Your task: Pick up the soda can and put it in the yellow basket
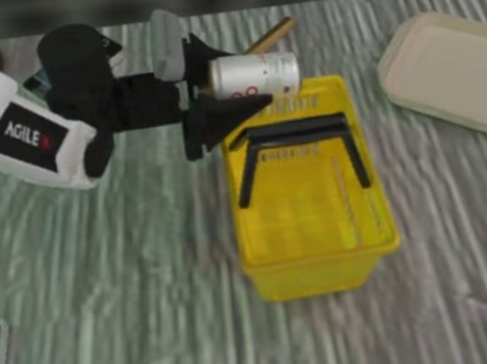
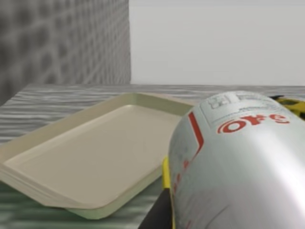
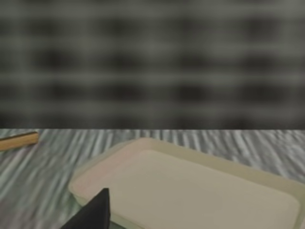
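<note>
1. The left gripper holds the soda can tight between its two fingers, and the can lies on its side up in the air.
2. The can is over the far edge of the yellow basket, not inside it yet.
3. So the picking up is done. I think the can must go a bit nearer over the open basket, and then be let go.
4. The beige tray sits on the far right of the table.
5. The right arm is parked out of the top view; only a dark tip shows in its own view, so I cannot tell how its fingers stand.

The soda can hides part of the yellow basket's far rim.
</note>
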{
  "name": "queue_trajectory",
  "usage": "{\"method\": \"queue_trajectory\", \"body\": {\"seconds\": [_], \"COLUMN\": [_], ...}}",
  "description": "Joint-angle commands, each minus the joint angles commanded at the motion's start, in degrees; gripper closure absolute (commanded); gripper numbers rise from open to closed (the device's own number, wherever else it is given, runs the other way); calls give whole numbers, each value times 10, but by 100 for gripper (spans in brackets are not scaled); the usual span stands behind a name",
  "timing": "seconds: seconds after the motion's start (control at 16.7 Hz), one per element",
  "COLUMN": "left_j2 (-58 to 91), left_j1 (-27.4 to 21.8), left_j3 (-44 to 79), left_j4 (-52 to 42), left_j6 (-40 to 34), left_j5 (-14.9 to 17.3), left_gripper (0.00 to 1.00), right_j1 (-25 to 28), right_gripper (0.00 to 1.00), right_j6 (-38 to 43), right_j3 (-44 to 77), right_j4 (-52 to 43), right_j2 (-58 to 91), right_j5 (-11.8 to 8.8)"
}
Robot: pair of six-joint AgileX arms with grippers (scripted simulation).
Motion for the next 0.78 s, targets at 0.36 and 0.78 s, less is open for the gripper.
{"method": "queue_trajectory", "body": {"seconds": [0.36,0.78], "left_j2": [0,0], "left_j1": [0,0], "left_j3": [0,0], "left_j4": [0,0], "left_j6": [0,0], "left_j5": [0,0], "left_gripper": [17,0], "right_j1": [0,0], "right_gripper": [0,0], "right_j6": [0,0], "right_j3": [0,0], "right_j4": [0,0], "right_j2": [0,0], "right_j5": [0,0]}}
